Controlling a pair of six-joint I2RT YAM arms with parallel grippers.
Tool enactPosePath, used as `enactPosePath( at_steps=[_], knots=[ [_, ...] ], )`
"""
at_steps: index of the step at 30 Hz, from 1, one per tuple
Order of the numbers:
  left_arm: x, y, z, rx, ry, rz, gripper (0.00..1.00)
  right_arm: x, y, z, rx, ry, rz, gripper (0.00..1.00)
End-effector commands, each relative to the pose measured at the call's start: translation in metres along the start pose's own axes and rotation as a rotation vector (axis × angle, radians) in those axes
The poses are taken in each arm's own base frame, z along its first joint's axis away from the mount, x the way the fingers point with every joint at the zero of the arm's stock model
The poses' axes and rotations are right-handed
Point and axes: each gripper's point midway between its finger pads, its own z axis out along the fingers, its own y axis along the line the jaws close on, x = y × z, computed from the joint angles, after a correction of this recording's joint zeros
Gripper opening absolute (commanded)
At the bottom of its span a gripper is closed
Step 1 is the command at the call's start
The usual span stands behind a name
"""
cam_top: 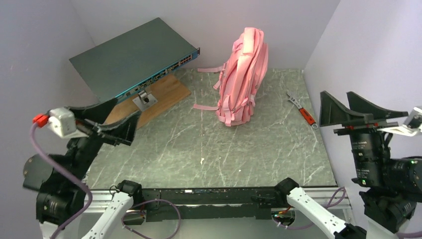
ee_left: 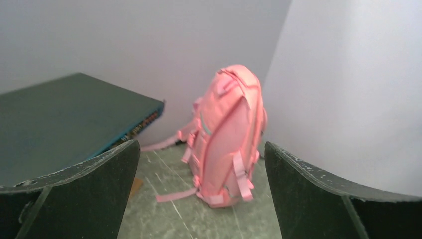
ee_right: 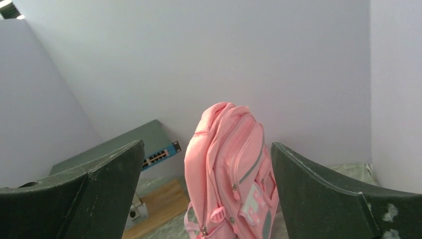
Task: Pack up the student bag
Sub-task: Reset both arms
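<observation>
Two grippers hang empty with fingers spread apart: the left gripper [cam_top: 128, 107] over the near left of the table [cam_top: 199, 154], the right gripper [cam_top: 337, 94] beyond its right edge. The student bag [cam_top: 242, 79] stands upright near the back wall [cam_top: 209, 25], between a tilted network switch [cam_top: 132, 57] and a wrench [cam_top: 303, 112].

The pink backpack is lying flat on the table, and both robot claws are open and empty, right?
No. The student bag is standing upright on the table, not lying flat, as the top external view shows. The left gripper and right gripper are indeed both open and empty.
</observation>
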Motion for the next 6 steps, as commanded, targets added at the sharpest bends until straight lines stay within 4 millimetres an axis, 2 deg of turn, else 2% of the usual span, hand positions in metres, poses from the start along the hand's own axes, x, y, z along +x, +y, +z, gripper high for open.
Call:
enactPosePath(
  at_steps=[1,6],
  knots=[
    [-0.037,0.019,-0.018,-0.141,-0.156,0.094,1.0,0.011,-0.021,-0.013,0.091,0.037,-0.004,1.0],
    [-0.045,0.017,-0.03,-0.151,-0.194,0.107,1.0,0.008,-0.026,-0.033,0.081,0.023,0.009,1.0]
  ],
)
